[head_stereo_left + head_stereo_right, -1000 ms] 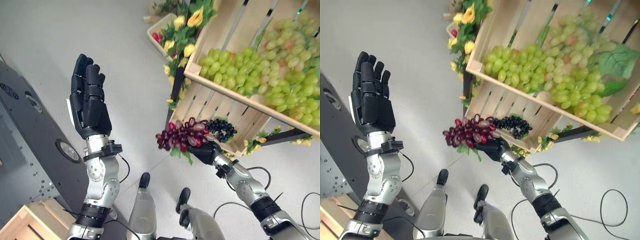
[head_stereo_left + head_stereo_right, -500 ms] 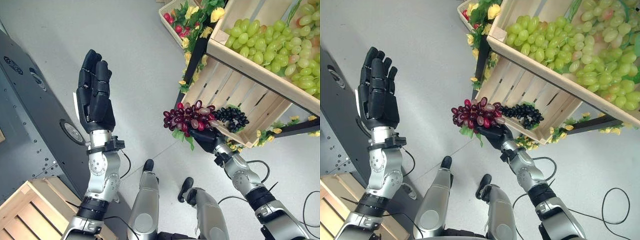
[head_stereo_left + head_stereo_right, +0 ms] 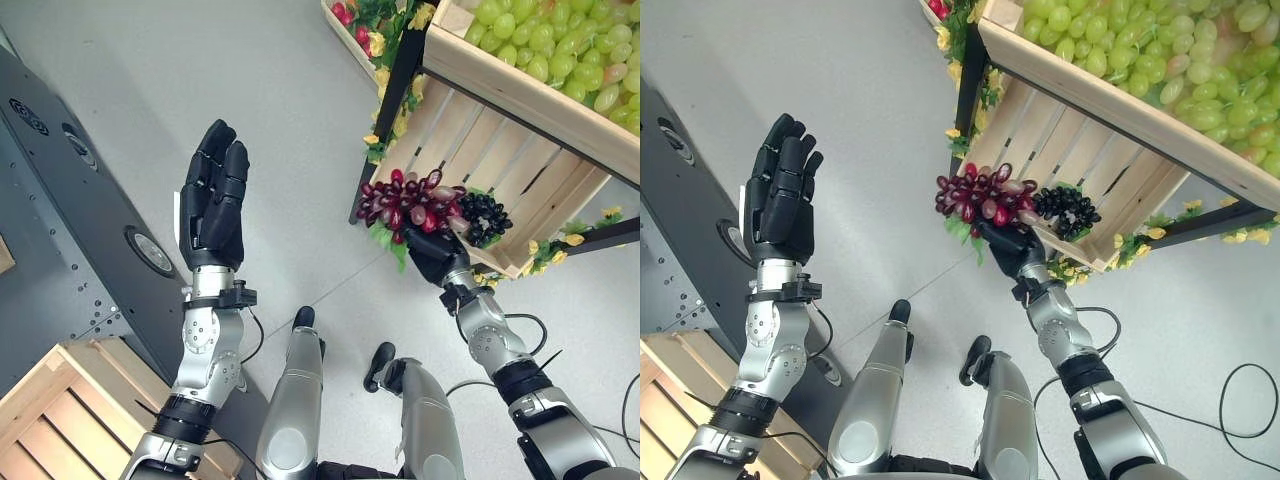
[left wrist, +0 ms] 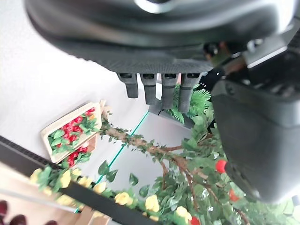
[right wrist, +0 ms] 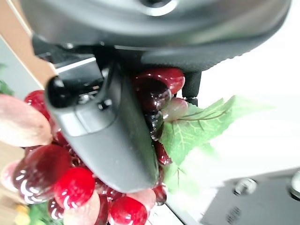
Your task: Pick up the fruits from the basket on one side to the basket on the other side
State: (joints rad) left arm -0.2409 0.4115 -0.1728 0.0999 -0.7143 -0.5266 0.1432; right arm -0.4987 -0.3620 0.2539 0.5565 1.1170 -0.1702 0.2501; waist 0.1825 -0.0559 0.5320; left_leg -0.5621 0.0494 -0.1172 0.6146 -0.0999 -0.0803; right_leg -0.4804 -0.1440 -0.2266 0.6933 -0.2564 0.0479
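- The right robot hand (image 3: 437,255) is clamped on the red grape bunch (image 3: 408,200), just in front of the lower wooden crate (image 3: 500,175).
- Its wrist view shows the thumb (image 5: 105,126) pressing into the grapes.
- The left robot hand (image 3: 213,200) is up with straight fingers, holding nothing.
- Black grapes (image 3: 486,216) sit in that crate, green grapes (image 3: 1140,45) above.

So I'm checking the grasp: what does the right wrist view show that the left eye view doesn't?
Right wrist view: the thumb curled against the red grape bunch, pinching it.

Left eye view: the left hand raised with straight fingers, the green grapes in the upper crate, the black grapes, and an empty crate at lower left.

Both: the right hand holding the red grape bunch with its green leaf.
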